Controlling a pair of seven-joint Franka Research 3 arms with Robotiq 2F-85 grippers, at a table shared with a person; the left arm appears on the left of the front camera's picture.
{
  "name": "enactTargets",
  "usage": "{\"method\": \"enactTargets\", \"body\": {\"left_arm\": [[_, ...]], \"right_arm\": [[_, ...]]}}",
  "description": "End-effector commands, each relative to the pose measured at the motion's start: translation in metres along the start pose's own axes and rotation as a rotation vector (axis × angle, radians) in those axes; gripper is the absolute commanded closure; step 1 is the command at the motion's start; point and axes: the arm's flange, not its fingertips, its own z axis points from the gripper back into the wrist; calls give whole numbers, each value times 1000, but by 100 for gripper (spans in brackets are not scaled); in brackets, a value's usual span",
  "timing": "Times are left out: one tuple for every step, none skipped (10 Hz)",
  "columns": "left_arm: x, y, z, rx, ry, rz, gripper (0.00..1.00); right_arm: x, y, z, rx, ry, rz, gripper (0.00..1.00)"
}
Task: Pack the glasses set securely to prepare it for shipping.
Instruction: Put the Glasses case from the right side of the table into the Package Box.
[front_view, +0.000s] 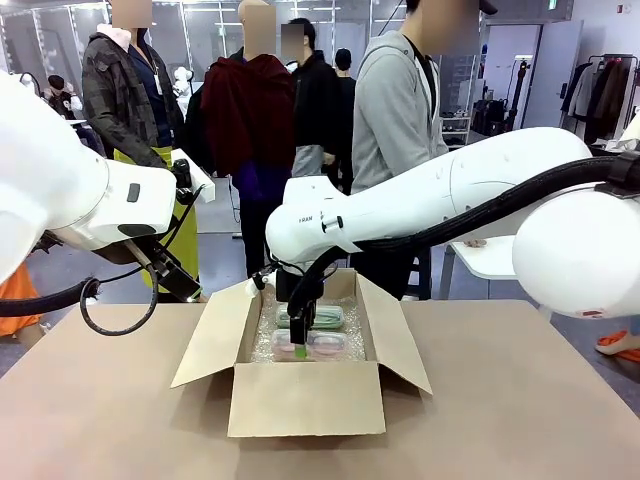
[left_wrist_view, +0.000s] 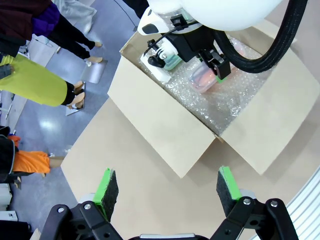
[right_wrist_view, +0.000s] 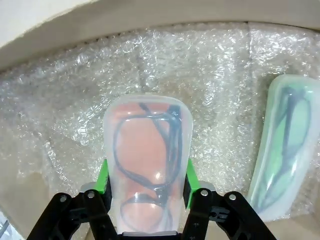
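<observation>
The pink-tinted case (right_wrist_view: 147, 150) sits low inside the cardboard box (front_view: 305, 400), towards its near wall. Whether it rests on the lining or hangs just above it cannot be told. The right arm's jaws pinch it across its narrow width, with a green pad (right_wrist_view: 103, 175) pressed to each long side. It is a rounded oblong of clear, glossy plastic, and dark-framed glasses show through it. The mint-green case (right_wrist_view: 282, 150), of the same shape but milkier, lies beside it towards the box's far wall, with a strip of bare lining between them. The lining is bubble wrap (right_wrist_view: 215, 75), crinkled and shiny, which covers the box floor and climbs the walls. The box flaps splay outward, leaving the top open. Outside the box, above the bare tan table (front_view: 500, 420), the left arm's jaws are spread wide, with nothing between the pads (left_wrist_view: 106, 187).
</observation>
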Motion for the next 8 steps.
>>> {"method": "enactTargets", "body": {"left_arm": [[-1, 1, 1, 4, 0, -18, 0], [-1, 1, 1, 4, 0, -18, 0], [-1, 1, 1, 4, 0, -18, 0], [-1, 1, 1, 4, 0, -18, 0], [-1, 1, 1, 4, 0, -18, 0], [-1, 1, 1, 4, 0, -18, 0], [-1, 1, 1, 4, 0, -18, 0], [-1, 1, 1, 4, 0, -18, 0]], "right_arm": [[2, -2, 5, -6, 17, 22, 36], [0, -3, 3, -2, 15, 18, 36], [-1, -3, 3, 0, 11, 13, 22], [-2, -3, 5, -4, 9, 12, 7], [-3, -3, 7, -9, 7, 11, 0], [-3, -2, 9, -11, 3, 10, 0], [-4, -4, 11, -19, -9, -21, 0], [-7, -8, 12, -31, -14, -35, 0]]}}
